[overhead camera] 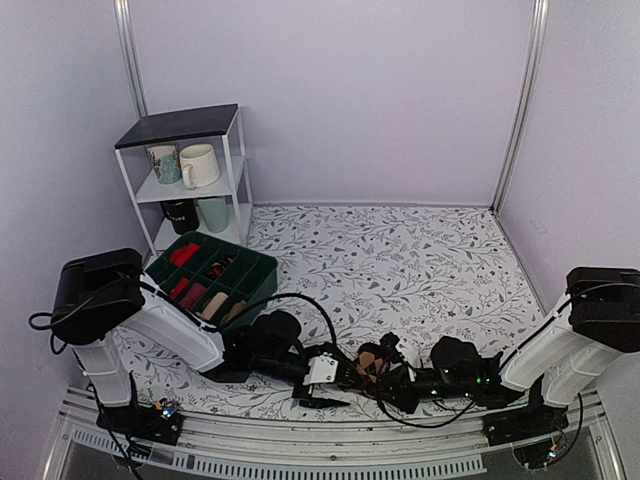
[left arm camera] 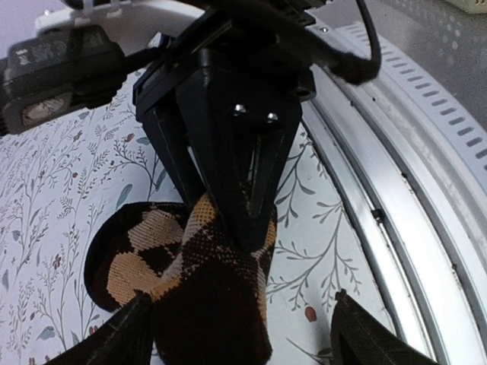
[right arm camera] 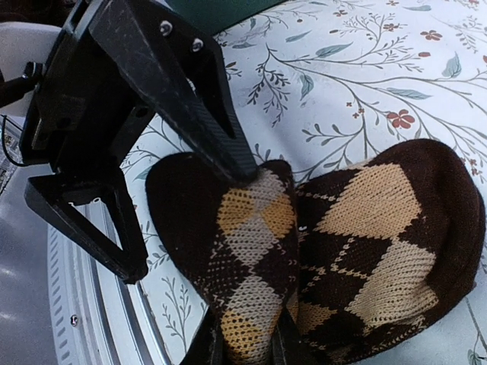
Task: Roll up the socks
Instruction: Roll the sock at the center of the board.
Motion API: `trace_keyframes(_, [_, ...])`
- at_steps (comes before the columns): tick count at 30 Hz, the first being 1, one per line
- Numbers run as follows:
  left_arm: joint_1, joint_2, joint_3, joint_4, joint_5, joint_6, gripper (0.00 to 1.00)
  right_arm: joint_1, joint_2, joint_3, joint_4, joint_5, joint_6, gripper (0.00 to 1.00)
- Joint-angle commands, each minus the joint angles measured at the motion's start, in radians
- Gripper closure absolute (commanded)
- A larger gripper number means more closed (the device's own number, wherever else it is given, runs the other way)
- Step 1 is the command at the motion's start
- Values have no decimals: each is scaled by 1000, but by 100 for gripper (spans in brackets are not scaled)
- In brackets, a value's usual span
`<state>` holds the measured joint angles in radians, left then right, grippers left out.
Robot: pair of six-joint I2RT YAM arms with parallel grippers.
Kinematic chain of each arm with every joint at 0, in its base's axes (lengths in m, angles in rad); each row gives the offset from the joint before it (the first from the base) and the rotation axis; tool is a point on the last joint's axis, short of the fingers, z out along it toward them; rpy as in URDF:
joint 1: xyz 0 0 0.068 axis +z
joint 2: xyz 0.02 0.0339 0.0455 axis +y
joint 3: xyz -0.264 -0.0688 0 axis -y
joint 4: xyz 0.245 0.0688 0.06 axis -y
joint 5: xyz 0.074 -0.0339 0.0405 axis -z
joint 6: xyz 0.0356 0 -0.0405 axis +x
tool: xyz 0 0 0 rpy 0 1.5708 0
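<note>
Your right gripper (left arm camera: 243,220) clamped tight on argyle socks (right arm camera: 335,228) at counter (overhead camera: 400,260) near edge; left gripper (left arm camera: 243,334) spread wide around them; roll looks half-formed, tightening left

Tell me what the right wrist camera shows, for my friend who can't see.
A brown argyle sock with tan and yellow diamonds lies bunched on a flowered tablecloth. The right gripper pinches its near edge, while the left gripper, jaws apart, touches it with one finger.
</note>
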<state>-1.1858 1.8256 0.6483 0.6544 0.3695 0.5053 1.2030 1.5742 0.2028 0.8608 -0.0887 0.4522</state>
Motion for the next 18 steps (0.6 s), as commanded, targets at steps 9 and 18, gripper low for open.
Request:
trace_keyframes(9, [-13,106,96,-136,16,-11,30,-1,46,-23,-183,-43,5,100])
trace_keyframes(18, [-13,115,108,-229,55,-80,84,-3,46,-26,-184,-42,6,100])
